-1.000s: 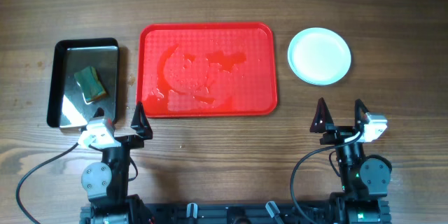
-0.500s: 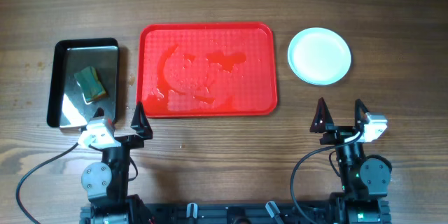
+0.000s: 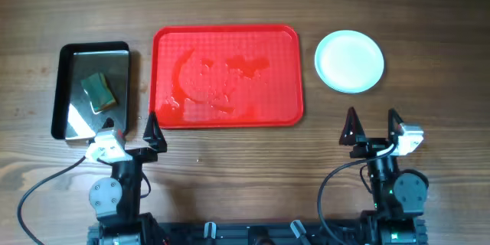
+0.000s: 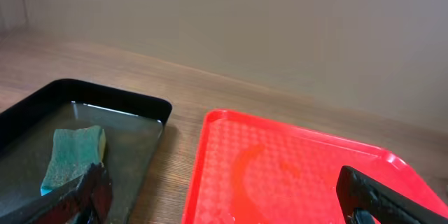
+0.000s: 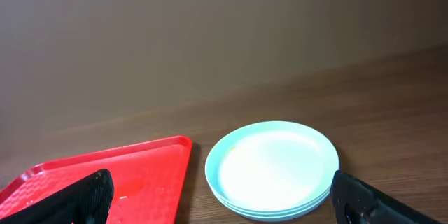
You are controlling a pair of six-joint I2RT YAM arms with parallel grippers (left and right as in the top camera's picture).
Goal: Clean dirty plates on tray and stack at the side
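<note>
My left gripper (image 3: pixel 130 125) hangs open and empty, and so does my right gripper (image 3: pixel 372 119), both near the table's (image 3: pixel 230 168) front edge. Ahead of the left lies the tray (image 3: pixel 230 31), wet and sauce-streaked. The plates (image 3: pixel 350 61) sit in 1 stack beside its right edge. A black pan (image 3: pixel 69 53) on the left holds a green sponge (image 3: pixel 98 92).

even bright light, sharp focus

overhead top-down; low wrists, common tray (image 3: pixel 277 46)
</note>
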